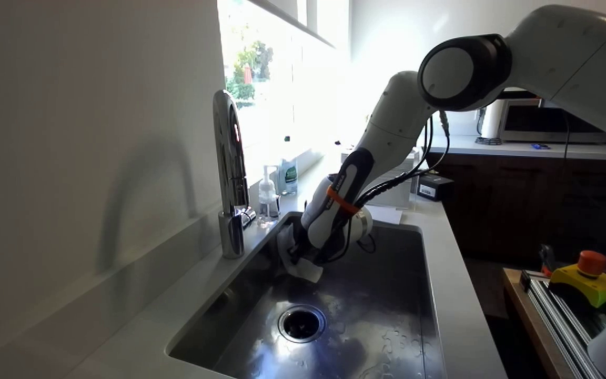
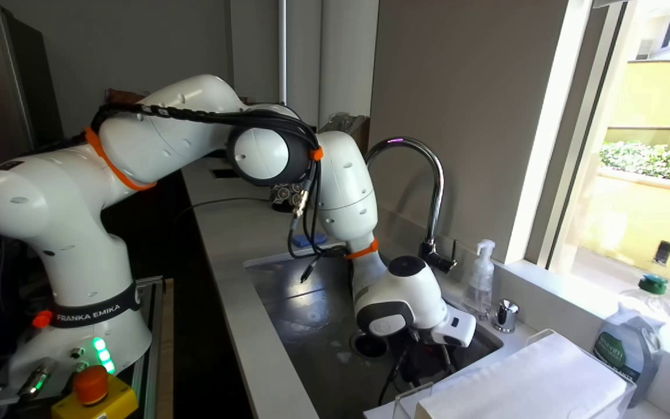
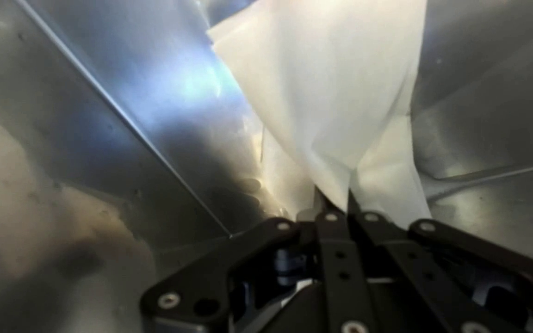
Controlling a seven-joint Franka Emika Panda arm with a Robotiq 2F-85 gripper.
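Clamping a white sheet [image 3: 331, 83], the gripper [image 3: 338, 202] hangs within the sink [image 1: 382, 300], near the counter's window-side edge [image 1: 182, 305]; folds partly hide the fingertips [image 3: 320, 200].

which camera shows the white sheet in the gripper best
The wrist view: the white sheet shows large, folds clear, pinched in the gripper. In an exterior view it looks small; in an exterior view I can't see it past the arm.
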